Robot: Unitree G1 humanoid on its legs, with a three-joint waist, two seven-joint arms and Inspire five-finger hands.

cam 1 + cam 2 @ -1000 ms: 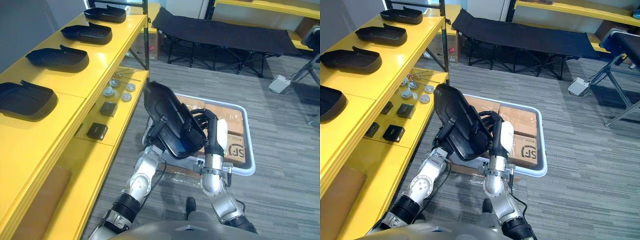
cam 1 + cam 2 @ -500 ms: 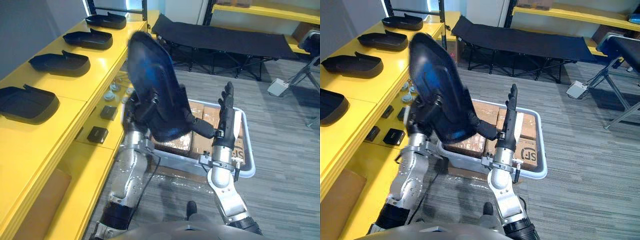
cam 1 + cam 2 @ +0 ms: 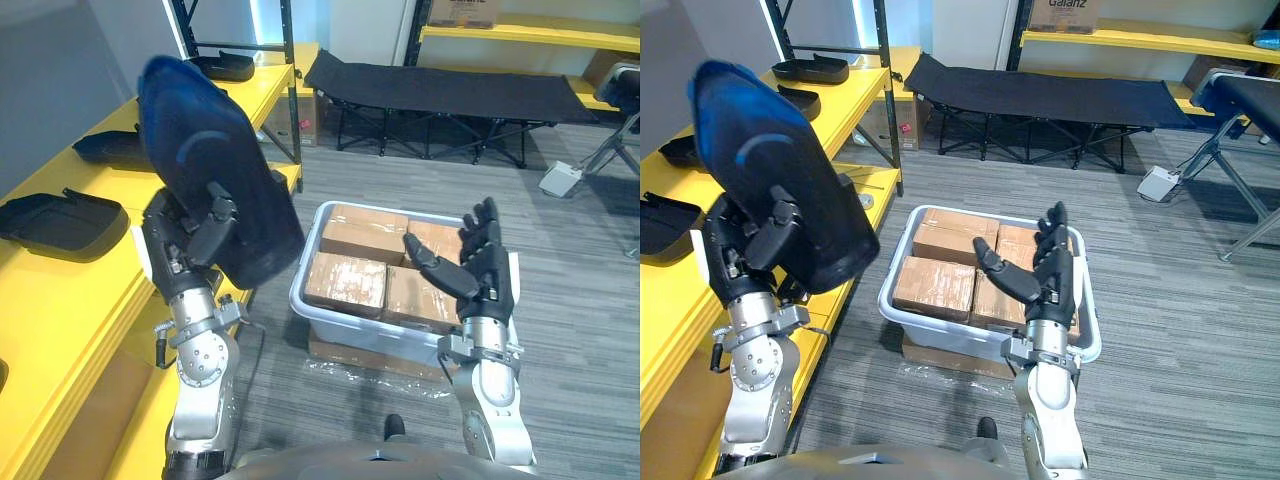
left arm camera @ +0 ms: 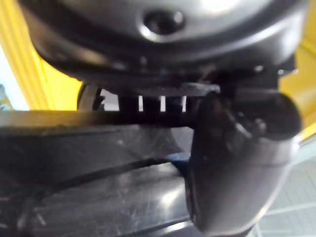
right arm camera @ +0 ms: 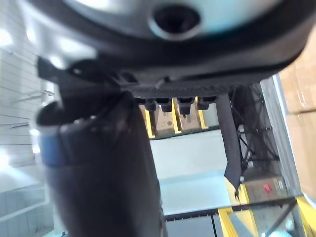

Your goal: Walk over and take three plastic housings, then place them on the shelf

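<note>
While our left robot hand (image 3: 190,245) gripped the plastic housing (image 3: 215,170) upright above its wrist | right robot hand (image 3: 480,270) released, empty | step, we judged: placing on shelf (image 3: 60,295) beside left robot hand | next: lay it flat on bare yellow.

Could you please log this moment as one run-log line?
left hand: shut on plastic housing, held beside yellow shelf | right hand: open, empty, near bin
</note>
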